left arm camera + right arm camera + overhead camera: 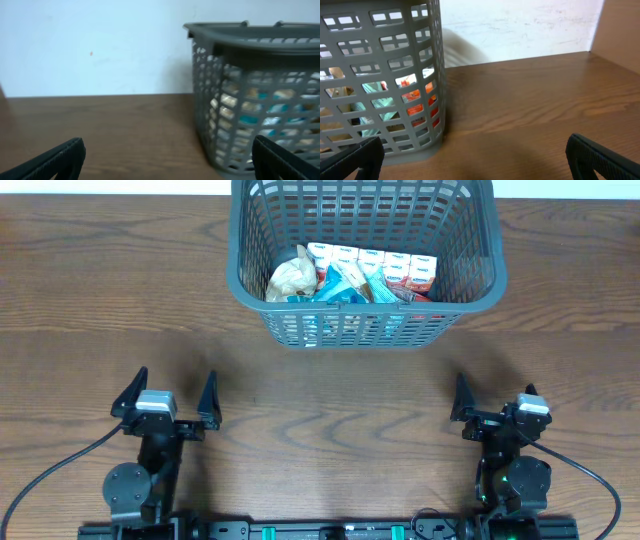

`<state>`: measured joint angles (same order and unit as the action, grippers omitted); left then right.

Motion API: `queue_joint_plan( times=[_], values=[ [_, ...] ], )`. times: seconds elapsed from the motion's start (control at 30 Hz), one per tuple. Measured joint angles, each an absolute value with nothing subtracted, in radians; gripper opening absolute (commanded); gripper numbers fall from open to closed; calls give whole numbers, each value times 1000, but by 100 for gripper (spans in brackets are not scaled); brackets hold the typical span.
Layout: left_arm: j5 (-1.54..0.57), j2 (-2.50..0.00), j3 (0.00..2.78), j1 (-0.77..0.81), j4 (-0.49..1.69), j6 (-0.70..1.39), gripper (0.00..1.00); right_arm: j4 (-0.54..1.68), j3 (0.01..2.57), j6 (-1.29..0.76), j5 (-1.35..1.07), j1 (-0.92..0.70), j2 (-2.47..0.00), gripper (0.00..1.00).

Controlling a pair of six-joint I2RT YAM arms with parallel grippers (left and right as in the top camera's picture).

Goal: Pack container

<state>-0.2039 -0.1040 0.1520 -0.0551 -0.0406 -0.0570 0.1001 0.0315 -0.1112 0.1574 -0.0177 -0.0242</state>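
Observation:
The container [466,302], a large dark grey lattice basket, stands at the far middle of the table. It holds several snack packets: a tan packet [291,277], teal packets [343,284] and a row of white and red cartons [385,266]. The container also shows in the left wrist view [235,47] and in the right wrist view [385,70]. My left gripper [168,402] is open and empty near the front edge, well short of the container. My right gripper [492,406] is open and empty at the front right.
The wooden table [100,300] runs to a white wall [100,45] at the back. A brown board [622,25] stands at the far right in the right wrist view.

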Motion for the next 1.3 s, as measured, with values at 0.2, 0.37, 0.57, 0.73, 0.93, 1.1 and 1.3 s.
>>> queue_joint_plan(
  times=[0.2,0.37,0.57,0.73,0.93,1.1,1.3],
  values=[
    [-75,-74,96,-55,-56,-68,99,100,31,-111,157,-18,-24,99],
    [-8,-69,96,-55,-15,-86,99,100,31,-111,157,-18,-24,99],
    [16,-69,88,-55,20,-87,99,100,31,-111,157,-18,-24,99],
    [27,-41,30,-55,22,-86,99,100,31,-111,157,-18,-24,99],
    [27,-11,21,-55,24,-86,99,100,31,-111,157,-18,-24,99],
    [26,-11,21,-55,26,-86,99,100,31,-111,157,-18,-24,99],
    [26,-11,21,-55,26,-86,99,100,31,-111,157,-18,-24,99]
  ],
)
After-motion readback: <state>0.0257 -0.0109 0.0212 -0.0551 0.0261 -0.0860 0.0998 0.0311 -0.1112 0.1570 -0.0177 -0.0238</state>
